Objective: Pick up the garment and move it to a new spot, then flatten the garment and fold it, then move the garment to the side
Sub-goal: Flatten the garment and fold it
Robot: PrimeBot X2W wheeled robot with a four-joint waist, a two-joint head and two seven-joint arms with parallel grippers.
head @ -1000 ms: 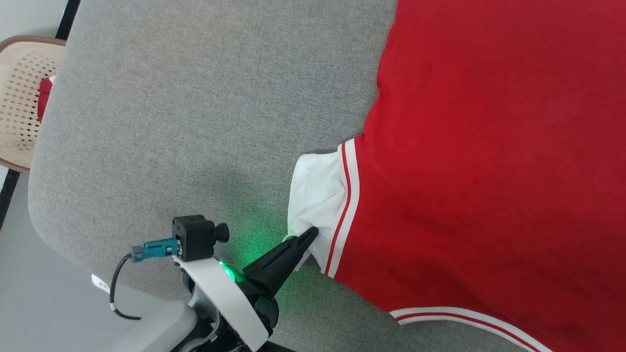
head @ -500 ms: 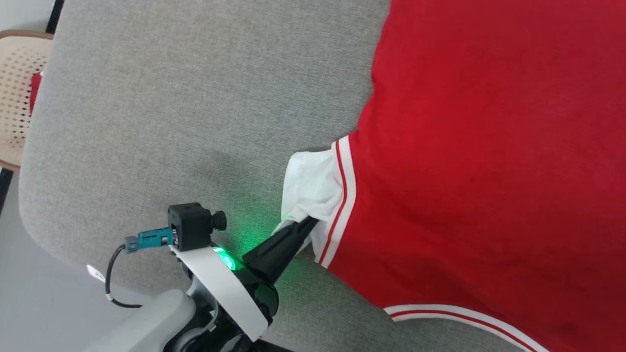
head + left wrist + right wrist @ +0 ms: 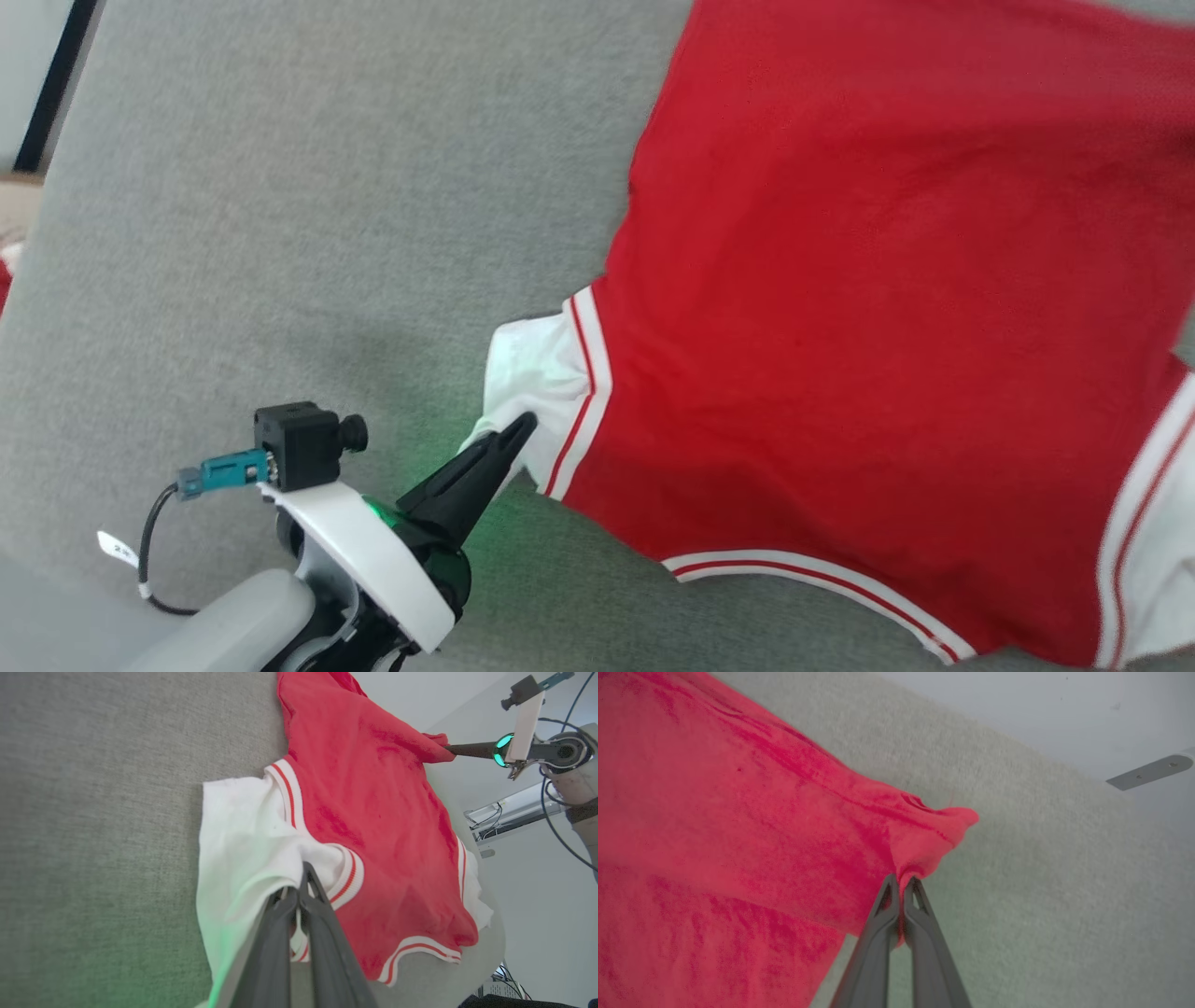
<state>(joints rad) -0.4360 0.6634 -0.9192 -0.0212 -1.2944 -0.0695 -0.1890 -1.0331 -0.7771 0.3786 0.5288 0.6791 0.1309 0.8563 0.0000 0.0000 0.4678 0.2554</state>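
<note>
The garment [image 3: 840, 327], red with white panels and striped trim, lies spread over the grey cushioned surface [image 3: 280, 233]. My left gripper [image 3: 525, 422] is shut on its white panel at the near corner; the left wrist view shows that white cloth [image 3: 243, 849] bunched between the closed fingers [image 3: 301, 882]. In the right wrist view my right gripper [image 3: 902, 881] is shut on a red corner of the garment [image 3: 924, 830], lifting it off the surface. The left wrist view has the right gripper [image 3: 451, 749] pinching the far red edge.
The grey surface [image 3: 93, 812] stretches wide to the left of the garment. Its rounded edge drops to a pale floor [image 3: 37, 625] at the lower left. A cable [image 3: 154, 560] hangs from the left wrist camera [image 3: 299, 446].
The head camera has swung, sliding the whole picture left. The left gripper keeps its hold on the white panel. More of the garment's right side with its white trim now shows.
</note>
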